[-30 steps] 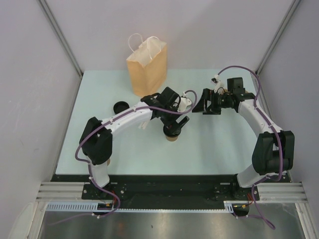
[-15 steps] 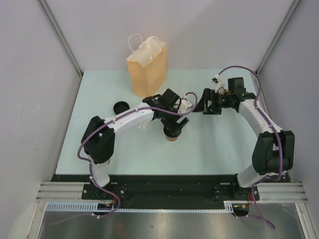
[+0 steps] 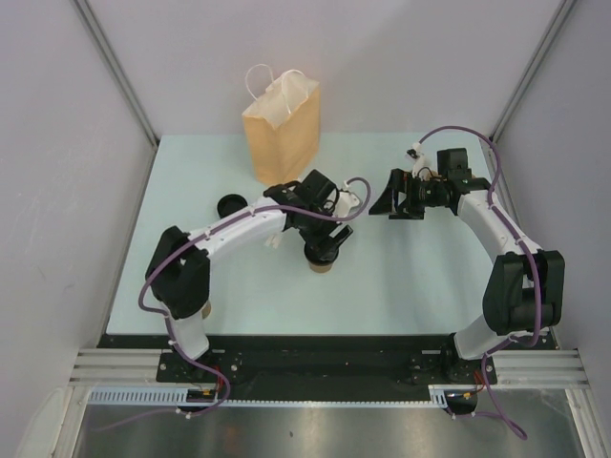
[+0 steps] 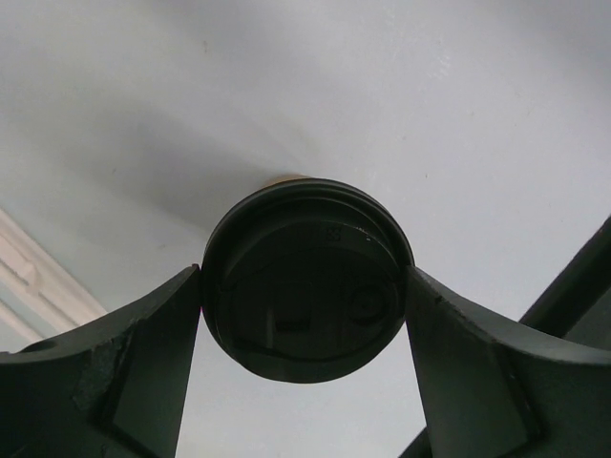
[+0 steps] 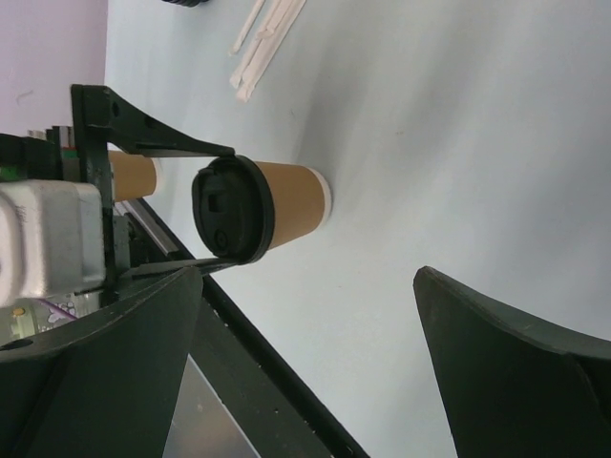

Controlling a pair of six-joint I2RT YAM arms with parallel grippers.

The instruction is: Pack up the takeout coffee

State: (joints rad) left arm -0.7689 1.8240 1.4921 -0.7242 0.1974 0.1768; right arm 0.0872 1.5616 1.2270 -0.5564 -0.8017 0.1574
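The takeout coffee (image 3: 323, 261) is a tan paper cup with a black lid, standing upright on the pale table. My left gripper (image 3: 325, 246) is above it, its two fingers pressed against opposite sides of the lid's rim (image 4: 305, 281). The right wrist view shows the cup (image 5: 291, 202) from the side with the left gripper's thin fingers (image 5: 162, 146) against the lid. My right gripper (image 3: 384, 204) hangs open and empty to the cup's right, apart from it; its fingers (image 5: 516, 372) frame that view.
A brown paper bag (image 3: 280, 129) with handles stands upright at the back. A spare black lid (image 3: 229, 205) lies left of the left arm. White straws (image 5: 263, 43) lie near it. Another tan cup (image 5: 134, 174) stands at the table's front left, beside the left arm. The table's dark front edge (image 5: 267, 382) is close.
My left gripper has shifted a little left and settled over the cup, its fingers now against the lid. The right arm has hardly moved.
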